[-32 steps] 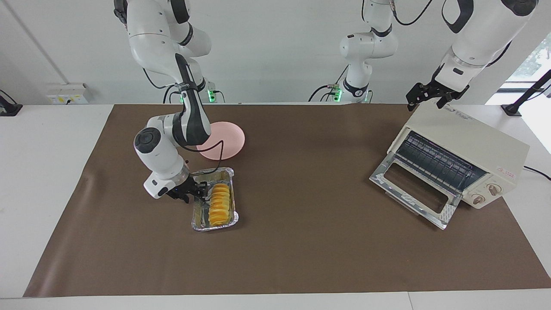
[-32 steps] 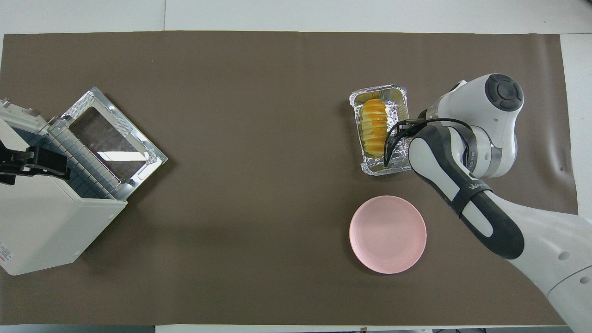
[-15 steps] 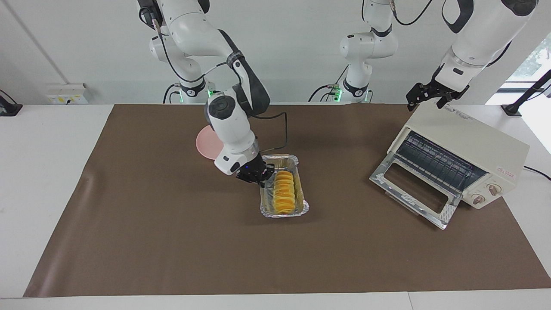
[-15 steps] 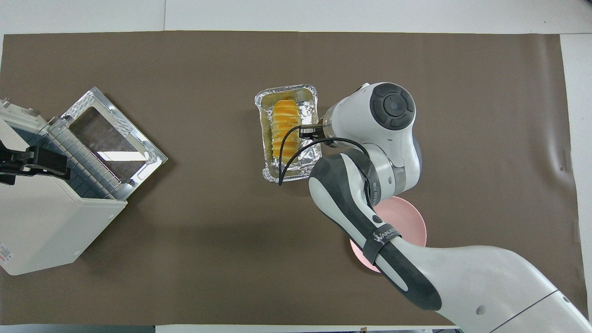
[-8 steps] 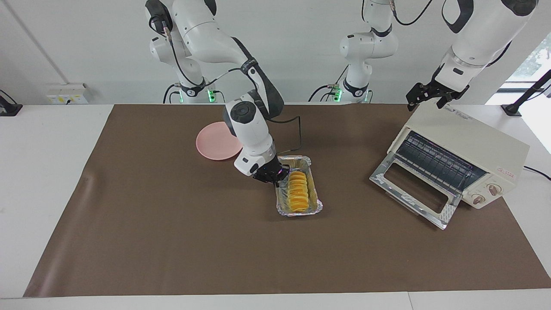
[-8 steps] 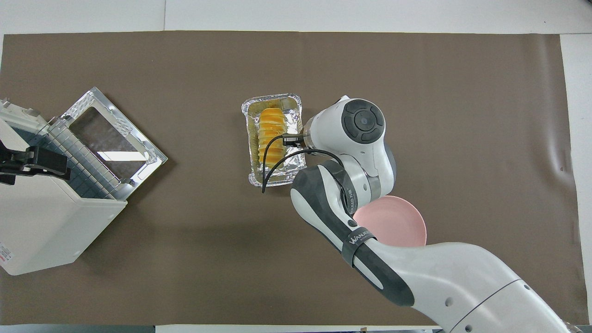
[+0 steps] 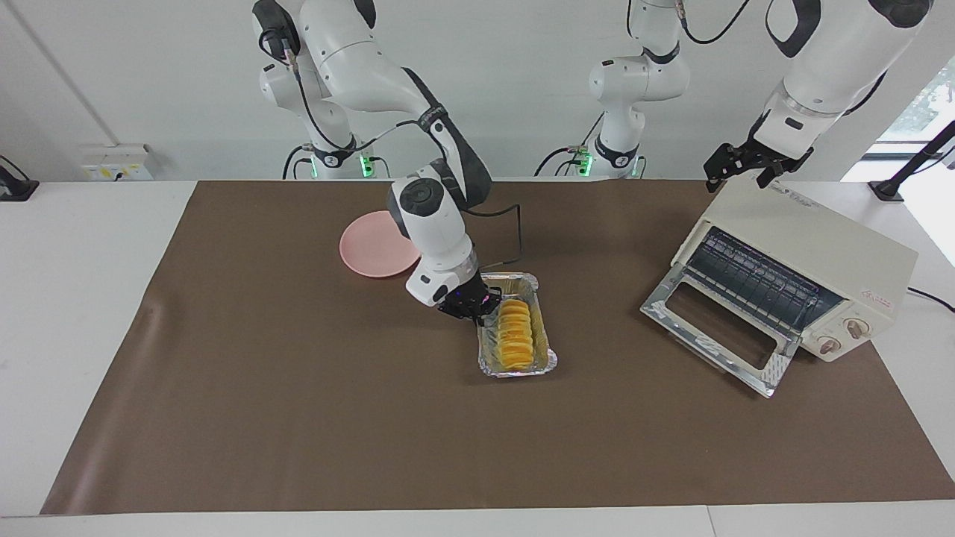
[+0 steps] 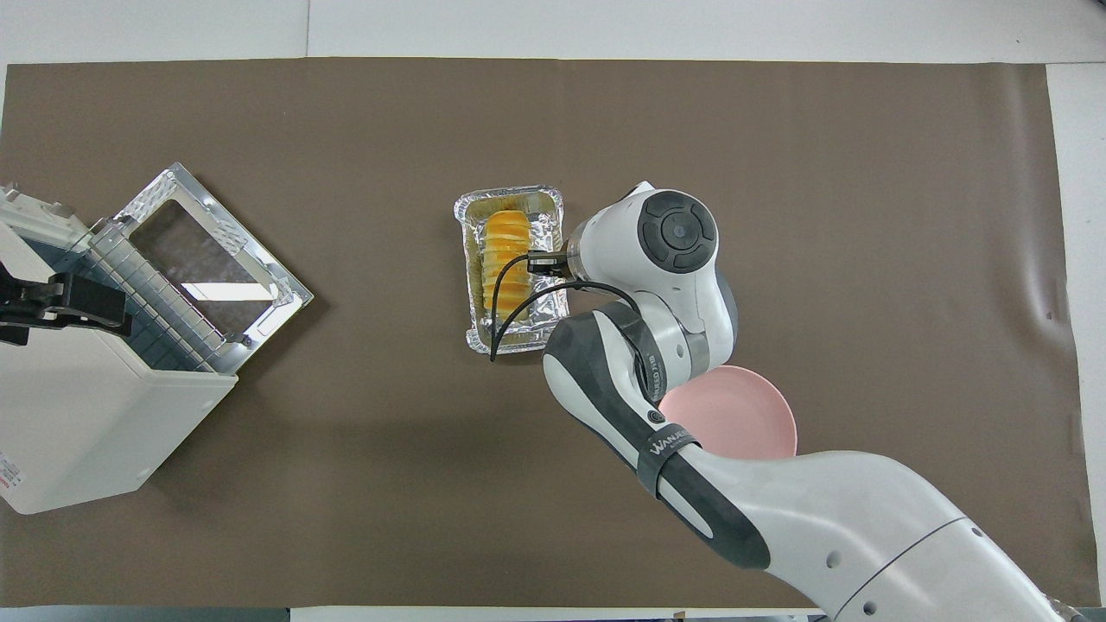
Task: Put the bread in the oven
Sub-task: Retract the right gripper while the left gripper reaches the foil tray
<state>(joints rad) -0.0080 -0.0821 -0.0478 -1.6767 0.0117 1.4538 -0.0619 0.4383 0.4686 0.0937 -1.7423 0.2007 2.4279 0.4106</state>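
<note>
While the bread [image 7: 515, 333] sits in the foil tray [image 7: 542, 356] mid-surface, right gripper [image 7: 477, 308] is at the tray's rim; jaws unclear. Left gripper [image 7: 750, 165] waits over the oven [image 7: 806, 246], jaws apart. Step: transfer. Next, likely: right gripper backs away from the tray.

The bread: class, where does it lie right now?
The bread lies in the foil tray mid-table, farther from the robots than the pink plate, with the right gripper at the tray's rim.

White wall [image 7: 485, 89], brown table mat [image 7: 373, 418]
</note>
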